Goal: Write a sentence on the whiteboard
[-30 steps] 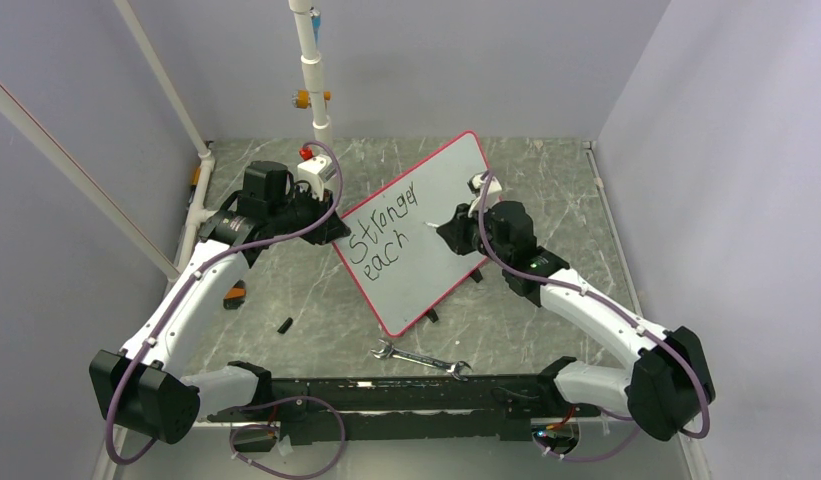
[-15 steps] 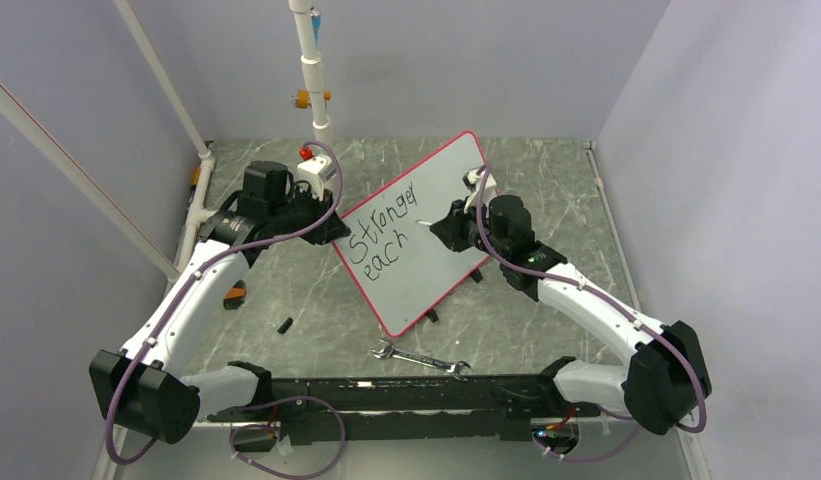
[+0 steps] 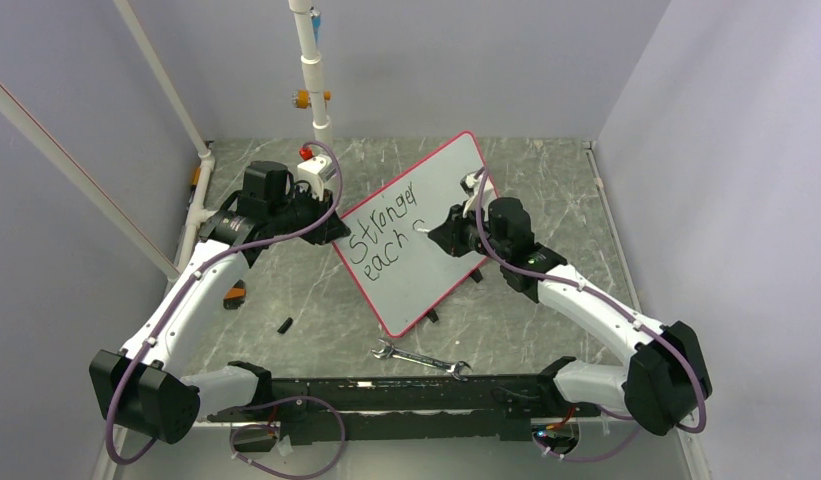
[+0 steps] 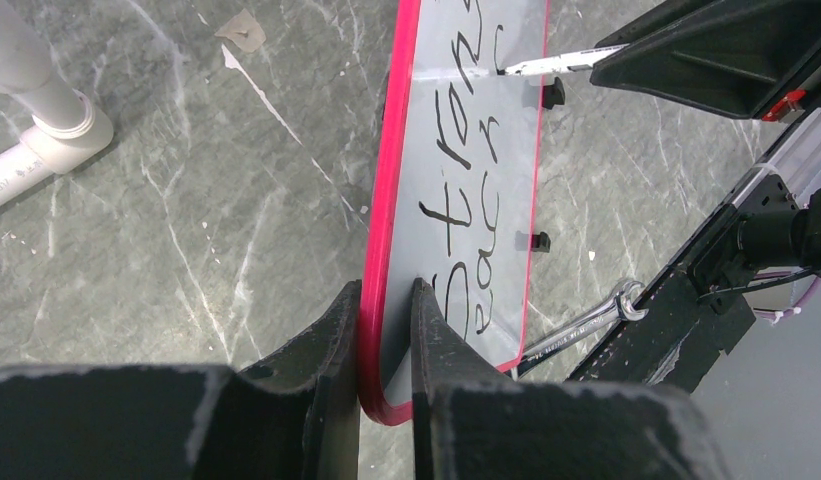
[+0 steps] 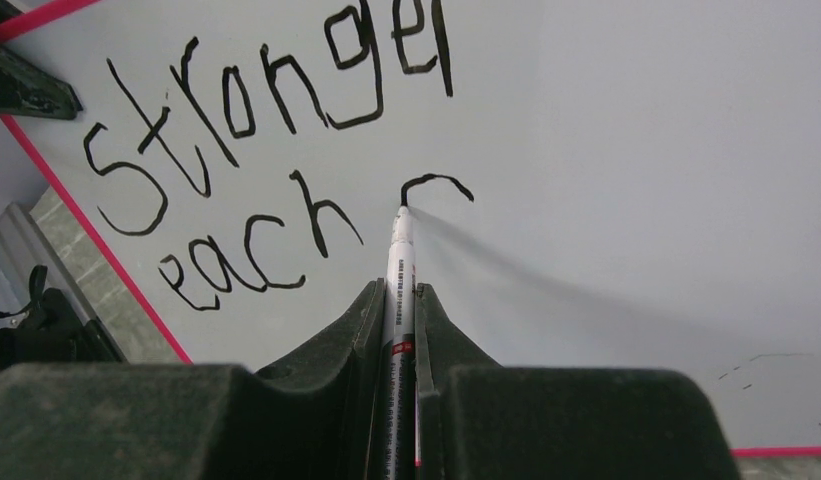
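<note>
The whiteboard (image 3: 416,230), white with a red-pink rim, stands tilted on the marble table. My left gripper (image 3: 331,228) is shut on its left edge; the left wrist view shows the whiteboard's rim (image 4: 383,250) pinched between my left gripper's (image 4: 384,300) two fingers. The sentence (image 5: 256,130) reads "Stronger each" in black, with a fresh curved stroke (image 5: 436,185) after it. My right gripper (image 5: 398,300) is shut on a white marker (image 5: 398,265), whose tip touches the board at that stroke. In the top view my right gripper (image 3: 438,232) is held off the board's face.
A steel wrench (image 3: 421,358) lies on the table in front of the board. A small black cap (image 3: 284,324) and an orange-black item (image 3: 234,296) lie at the left. A white pipe post (image 3: 311,70) rises at the back.
The right arm moved the marker left onto the board after "each" and drew a short curved stroke. The left gripper and board stayed put.
</note>
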Controlling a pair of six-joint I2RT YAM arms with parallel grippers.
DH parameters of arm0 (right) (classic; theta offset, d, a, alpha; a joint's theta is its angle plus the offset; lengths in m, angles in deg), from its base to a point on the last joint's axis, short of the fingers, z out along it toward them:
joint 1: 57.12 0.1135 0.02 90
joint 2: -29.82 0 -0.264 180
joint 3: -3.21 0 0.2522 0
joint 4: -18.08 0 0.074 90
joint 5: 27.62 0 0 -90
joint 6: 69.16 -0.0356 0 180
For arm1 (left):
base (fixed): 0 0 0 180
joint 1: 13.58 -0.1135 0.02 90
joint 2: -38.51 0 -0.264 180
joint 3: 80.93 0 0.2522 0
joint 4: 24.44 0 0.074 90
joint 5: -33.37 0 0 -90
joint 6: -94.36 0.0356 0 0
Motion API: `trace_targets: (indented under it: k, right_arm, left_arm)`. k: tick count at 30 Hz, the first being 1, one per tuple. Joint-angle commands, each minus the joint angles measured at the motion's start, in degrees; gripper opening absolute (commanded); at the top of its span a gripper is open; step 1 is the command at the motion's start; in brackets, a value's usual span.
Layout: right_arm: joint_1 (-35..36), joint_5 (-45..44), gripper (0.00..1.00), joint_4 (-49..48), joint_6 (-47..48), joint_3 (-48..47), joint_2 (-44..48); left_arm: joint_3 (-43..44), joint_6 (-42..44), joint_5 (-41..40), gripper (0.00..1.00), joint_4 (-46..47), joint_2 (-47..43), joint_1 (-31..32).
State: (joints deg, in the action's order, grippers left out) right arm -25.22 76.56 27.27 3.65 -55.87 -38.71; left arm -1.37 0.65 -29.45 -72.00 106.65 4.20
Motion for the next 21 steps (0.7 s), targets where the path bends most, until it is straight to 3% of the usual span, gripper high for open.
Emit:
trace_targets:
  k: [1, 21]
  right_arm:
    - [-0.08, 0.65, 0.0, 1.42, 0.26, 1.55, 1.49]
    - [-0.1, -8.55, 0.0, 3.86, 1.91, -1.36, 0.48]
  left_arm:
    - [0.3, 6.34, -9.6, 0.0, 2.06, -0.73, -0.73]
    - [0.24, 6.43, -9.51, 0.0, 2.1, -0.73, -0.75]
